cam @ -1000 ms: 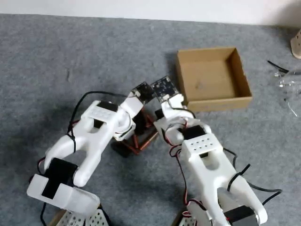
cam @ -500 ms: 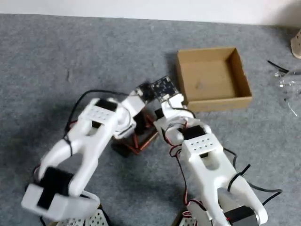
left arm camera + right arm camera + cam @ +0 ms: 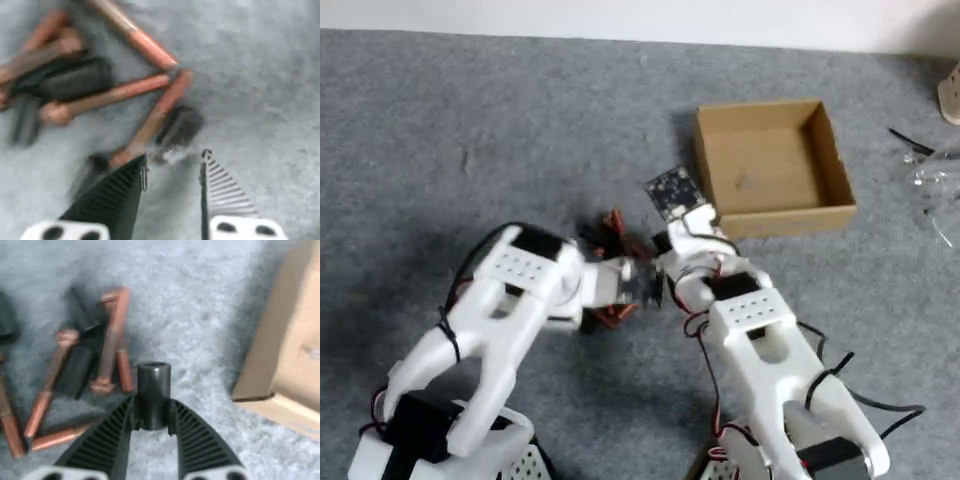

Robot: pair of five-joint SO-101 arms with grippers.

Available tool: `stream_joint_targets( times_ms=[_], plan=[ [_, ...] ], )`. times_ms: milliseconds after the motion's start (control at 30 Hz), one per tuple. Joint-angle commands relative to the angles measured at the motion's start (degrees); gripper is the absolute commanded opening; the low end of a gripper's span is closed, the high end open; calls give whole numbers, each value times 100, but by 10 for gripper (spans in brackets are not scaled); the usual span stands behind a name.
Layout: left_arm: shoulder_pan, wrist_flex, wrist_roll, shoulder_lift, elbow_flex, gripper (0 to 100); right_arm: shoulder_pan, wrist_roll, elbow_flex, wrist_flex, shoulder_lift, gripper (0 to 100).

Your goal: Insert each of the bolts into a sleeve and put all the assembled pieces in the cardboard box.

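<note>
Bolts point(image 3: 116, 93) lie in a loose heap near the middle of the table point(image 3: 410, 130), in front of my two arms. They are copper-coloured metal, with long, partly threaded shanks and rounded heads, and they cross and touch one another. Among them lie short black sleeves point(image 3: 75, 80), dull dark tubes, some of them touching the bolts. The table has a grey cover, fuzzy like felt.

The cardboard box point(image 3: 788, 220) stands to the right of the heap, nearer to the far edge of the table and apart from the bolts. It is about square and open on top, with four low walls of plain brown board. Inside I see its flat brown floor.

My left pincer point(image 3: 174, 159) hangs low over the heap. Its two black ribbed fingers point(image 3: 112, 197) are apart, with grey table between them. One tip is just beside a bolt, but I cannot tell if it touches, because this part is blurred.

My right pincer point(image 3: 152, 412) is clamped on the held sleeve point(image 3: 153, 387), a smooth black tube whose round open mouth points away from the wrist. It is over the table between the heap and the box.

The left arm point(image 3: 510, 300) and the right arm point(image 3: 760, 340) have white plastic shells. Some clear plastic pieces point(image 3: 928, 165) lie at the right edge of the table.
</note>
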Motion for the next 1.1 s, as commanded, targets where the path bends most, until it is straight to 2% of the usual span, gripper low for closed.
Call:
stream_joint_targets(
  times_ms=[0, 267, 533, 667, 833, 1067],
  plan=[
    [180, 26, -396, -198, 84, 175, 13, 79, -57, -215, -171, 4],
    [163, 26, -387, -198, 84, 173, 13, 53, -57, -215, -171, 4],
    [-435, 62, -413, -198, -699, 175, 136, 26, -57, -215, -189, 4],
    [-444, 26, -413, -198, -813, 175, 558, -501, -57, -224, -180, 4],
    [-409, 18, -431, -189, -813, 175, 725, -642, -57, -224, -180, 4],
    [-444, 26, -1099, -189, -804, 175, 901, -879, -57, -224, -180, 4]
  ],
)
